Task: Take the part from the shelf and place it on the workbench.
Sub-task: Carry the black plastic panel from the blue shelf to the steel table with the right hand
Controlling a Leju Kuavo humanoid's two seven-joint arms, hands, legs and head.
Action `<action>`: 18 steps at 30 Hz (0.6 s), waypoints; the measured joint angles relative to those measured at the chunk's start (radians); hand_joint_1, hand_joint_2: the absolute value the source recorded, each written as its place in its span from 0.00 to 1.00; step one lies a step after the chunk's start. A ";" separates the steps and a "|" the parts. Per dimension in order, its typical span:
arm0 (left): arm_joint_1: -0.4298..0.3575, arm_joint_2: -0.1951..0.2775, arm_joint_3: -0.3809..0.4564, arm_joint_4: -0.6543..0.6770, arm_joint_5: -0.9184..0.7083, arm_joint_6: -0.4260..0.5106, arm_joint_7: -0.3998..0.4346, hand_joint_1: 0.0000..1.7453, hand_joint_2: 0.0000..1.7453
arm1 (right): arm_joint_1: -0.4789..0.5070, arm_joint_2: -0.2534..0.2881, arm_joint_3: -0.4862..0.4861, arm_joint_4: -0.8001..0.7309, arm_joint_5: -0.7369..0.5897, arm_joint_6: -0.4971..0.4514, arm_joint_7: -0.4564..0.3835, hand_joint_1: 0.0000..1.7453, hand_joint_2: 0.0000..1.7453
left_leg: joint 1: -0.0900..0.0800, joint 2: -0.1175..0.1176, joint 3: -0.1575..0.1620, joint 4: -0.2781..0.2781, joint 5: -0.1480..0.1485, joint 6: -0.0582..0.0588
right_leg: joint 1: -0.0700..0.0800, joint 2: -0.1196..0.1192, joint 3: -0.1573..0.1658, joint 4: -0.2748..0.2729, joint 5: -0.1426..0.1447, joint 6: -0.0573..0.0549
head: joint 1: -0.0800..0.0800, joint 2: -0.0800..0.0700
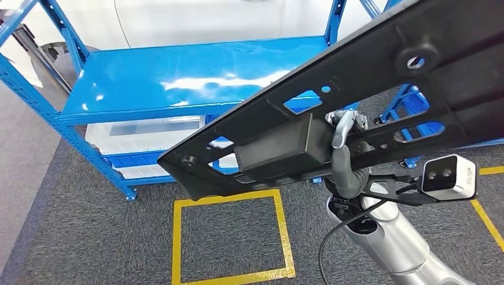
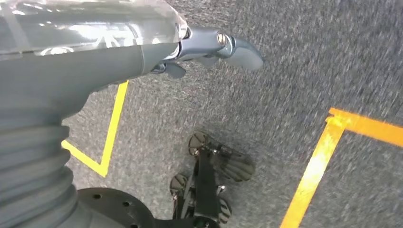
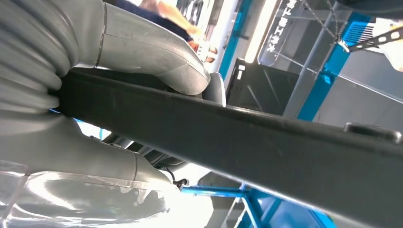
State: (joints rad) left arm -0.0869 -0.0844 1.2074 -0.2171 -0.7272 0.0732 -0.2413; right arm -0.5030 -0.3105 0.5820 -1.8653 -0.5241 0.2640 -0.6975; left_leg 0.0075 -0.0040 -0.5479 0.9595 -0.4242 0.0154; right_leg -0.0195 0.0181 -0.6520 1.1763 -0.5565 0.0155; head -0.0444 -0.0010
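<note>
Head view: long black part (image 1: 309,119) held in the air, tilted, running from 7 o'clock up to 2 o'clock across the frame, in front of the blue shelf (image 1: 190,80). Right hand (image 1: 346,155) grips its lower edge near centre, fingers hooked over the panel. Yellow floor square (image 1: 229,240) at 6 o'clock, below the part.

Left wrist view: left hand (image 2: 209,50) over grey carpet, holding nothing; thumb out, other fingers hidden, so released or clenched cannot be told.

Right wrist view: right hand clamped around the part's black edge, thumb (image 3: 152,52) on one side.
</note>
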 joint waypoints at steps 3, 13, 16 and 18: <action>0.000 -0.003 0.000 0.000 -0.009 0.014 -0.005 0.00 1.00 | 0.050 0.013 -0.025 0.000 0.059 0.042 0.000 1.00 1.00 | 0.002 0.028 -0.001 0.007 -0.005 -0.002 | -0.006 -0.009 -0.054 0.107 -0.016 0.012 | 0.000 0.000; -0.006 -0.007 0.000 0.000 -0.026 0.031 -0.022 0.00 1.00 | 0.211 0.184 -0.129 -0.088 0.217 0.195 0.000 1.00 1.00 | 0.006 0.062 -0.020 0.094 -0.077 -0.053 | -0.005 -0.027 0.049 -0.131 0.097 -0.033 | 0.000 0.000; -0.005 -0.006 0.000 0.000 -0.027 0.037 -0.024 0.00 1.00 | 0.220 0.225 -0.150 -0.101 0.218 0.238 0.000 1.00 1.00 | 0.008 0.025 -0.097 0.278 -0.176 -0.058 | -0.002 -0.001 0.042 -0.132 0.104 -0.044 | 0.000 0.000; -0.004 -0.002 0.000 0.000 -0.032 0.032 -0.026 0.00 1.00 | 0.228 0.249 -0.168 -0.106 0.220 0.262 0.000 1.00 1.00 | 0.007 0.018 -0.125 0.342 -0.184 -0.053 | 0.003 0.021 0.039 -0.132 0.107 -0.046 | 0.000 0.000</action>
State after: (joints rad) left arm -0.0913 -0.0865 1.2076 -0.2174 -0.7589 0.1057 -0.2674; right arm -0.2747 -0.0618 0.4137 -1.9716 -0.3040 0.5258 -0.6975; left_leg 0.0149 0.0137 -0.6725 1.3018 -0.6084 -0.0376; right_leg -0.0169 0.0390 -0.6126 1.0447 -0.4496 -0.0302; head -0.0446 -0.0011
